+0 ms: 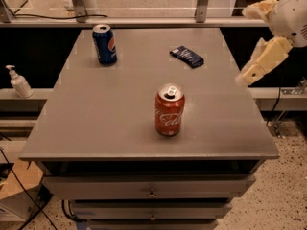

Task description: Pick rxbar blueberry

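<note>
rxbar blueberry (186, 56) well left of tool (242, 45)

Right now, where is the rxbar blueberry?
In the camera view, the rxbar blueberry lies at the far right of the table, right of the blue can; the gripper hovers beyond its right edge.

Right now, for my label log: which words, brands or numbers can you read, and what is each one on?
"Coca-Cola": white script on the red can, only partly legible.
Blue can: a round logo, no readable words.
Bar: light markings, too small to read.
Gripper, off the right edge of the table: no text.
</note>
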You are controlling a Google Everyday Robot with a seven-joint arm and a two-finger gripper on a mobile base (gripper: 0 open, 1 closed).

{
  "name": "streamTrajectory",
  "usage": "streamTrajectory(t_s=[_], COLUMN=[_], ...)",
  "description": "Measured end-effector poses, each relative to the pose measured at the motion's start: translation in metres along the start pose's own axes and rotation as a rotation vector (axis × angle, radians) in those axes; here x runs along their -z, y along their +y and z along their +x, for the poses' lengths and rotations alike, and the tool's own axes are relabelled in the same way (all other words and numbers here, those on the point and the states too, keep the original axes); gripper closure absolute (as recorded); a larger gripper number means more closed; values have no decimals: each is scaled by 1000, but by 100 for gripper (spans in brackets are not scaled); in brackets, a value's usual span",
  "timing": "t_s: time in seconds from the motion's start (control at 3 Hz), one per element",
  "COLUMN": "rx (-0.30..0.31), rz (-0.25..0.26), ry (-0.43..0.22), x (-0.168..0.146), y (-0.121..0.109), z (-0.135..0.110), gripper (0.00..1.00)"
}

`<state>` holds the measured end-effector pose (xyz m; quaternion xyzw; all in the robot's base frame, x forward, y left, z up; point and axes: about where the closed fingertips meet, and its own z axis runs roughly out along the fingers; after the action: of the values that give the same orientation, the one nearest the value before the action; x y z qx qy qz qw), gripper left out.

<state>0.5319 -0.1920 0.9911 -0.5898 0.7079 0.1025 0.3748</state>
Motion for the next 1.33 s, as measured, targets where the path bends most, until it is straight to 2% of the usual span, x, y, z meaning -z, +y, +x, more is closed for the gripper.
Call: streamTrajectory(t_s=[0.67, 1.33], rx=[13, 23], rz=[6, 37], ry=[-4, -125], x=[-14, -70], y=[-5, -49], z=[-4, -14], gripper=[0, 0])
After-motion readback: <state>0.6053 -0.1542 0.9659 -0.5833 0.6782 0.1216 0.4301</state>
